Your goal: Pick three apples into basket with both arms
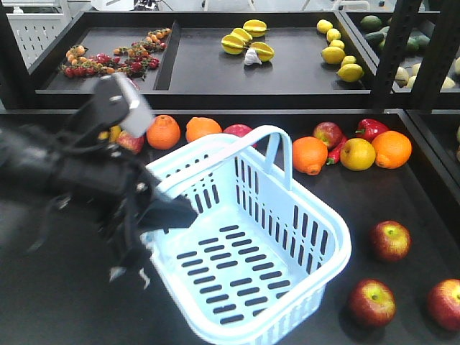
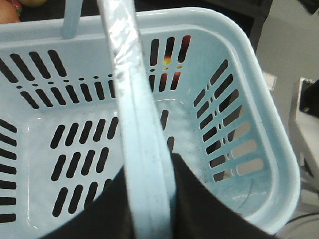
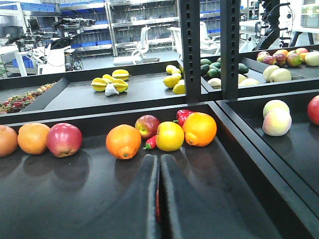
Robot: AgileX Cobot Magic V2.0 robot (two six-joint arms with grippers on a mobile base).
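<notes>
Left gripper (image 2: pixel 149 204) clamped around one hoop handle (image 2: pixel 130 99) of the basket (image 1: pixel 342 248), which sits tilted just to its right. Three apples (image 1: pixel 390 240) lie to the right of the basket, well apart from this claw. Right gripper (image 3: pixel 159 160): fingers pressed together over the dark shelf (image 3: pixel 75 199).

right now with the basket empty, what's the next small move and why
Probably lower the basket with the left gripper and set it down: the basket is still tilted and empty, the left gripper holds its handle, and all three apples lie outside it.
</notes>
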